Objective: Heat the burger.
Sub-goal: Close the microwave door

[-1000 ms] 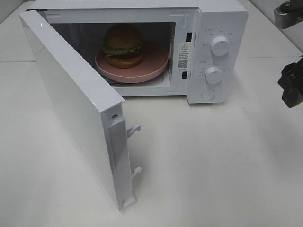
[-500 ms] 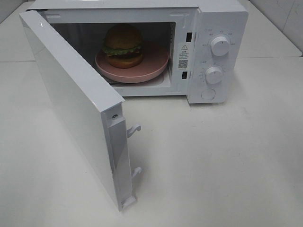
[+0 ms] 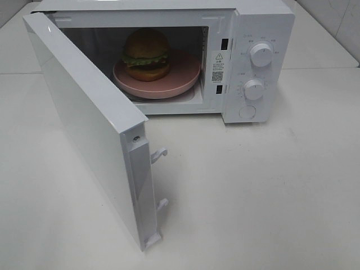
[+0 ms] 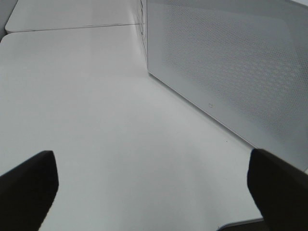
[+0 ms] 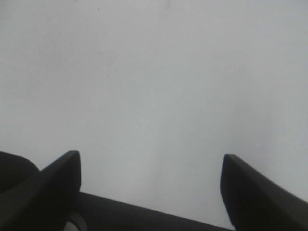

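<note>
The burger, with a brown bun, green lettuce and a dark patty, sits on a pink plate inside the white microwave. The microwave door stands wide open toward the front left. Neither gripper shows in the exterior view. In the left wrist view my left gripper is open and empty over the white table, with the outer face of the door ahead of it. In the right wrist view my right gripper is open and empty over bare table.
The microwave has two round dials and a door button on its right panel. Two latch hooks stick out of the door's free edge. White table spreads in front and to the right.
One second ago the right arm showed at the right edge of the exterior view; it has left the view. The microwave, door and burger have not moved.
</note>
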